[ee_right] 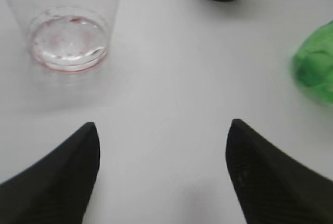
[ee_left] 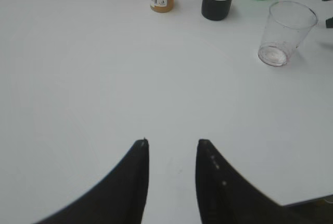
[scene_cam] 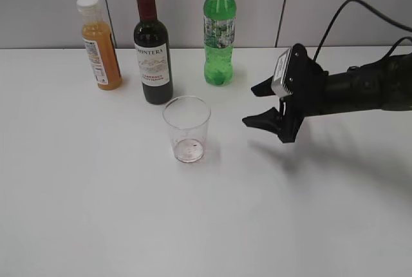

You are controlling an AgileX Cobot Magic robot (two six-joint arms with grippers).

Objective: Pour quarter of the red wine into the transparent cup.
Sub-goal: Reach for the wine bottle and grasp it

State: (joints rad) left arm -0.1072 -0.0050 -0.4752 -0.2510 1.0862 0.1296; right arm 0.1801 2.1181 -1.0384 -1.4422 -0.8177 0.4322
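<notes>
Three bottles stand along the desk's [scene_cam: 96, 225] far edge; the red wine [scene_cam: 152, 48] is the middle one, capped. Just before it stands the transparent cup [scene_cam: 187, 129]. Right gripper [scene_cam: 265, 104] hovers beside the cup, jaws spread wide, empty. Left gripper [ee_left: 171, 153] jaws partly spread, empty.

I read "FRONTERA" at the top of the white label on the red wine [scene_cam: 152, 45], at 11 o'clock on the desk in the exterior view. Lower lines are too small there; my left wrist view gives "CABERNET SAUVIGNON". Print on the orange juice bottle [scene_cam: 100, 42] and green soda bottle [scene_cam: 219, 29] labels is illegible.
</notes>
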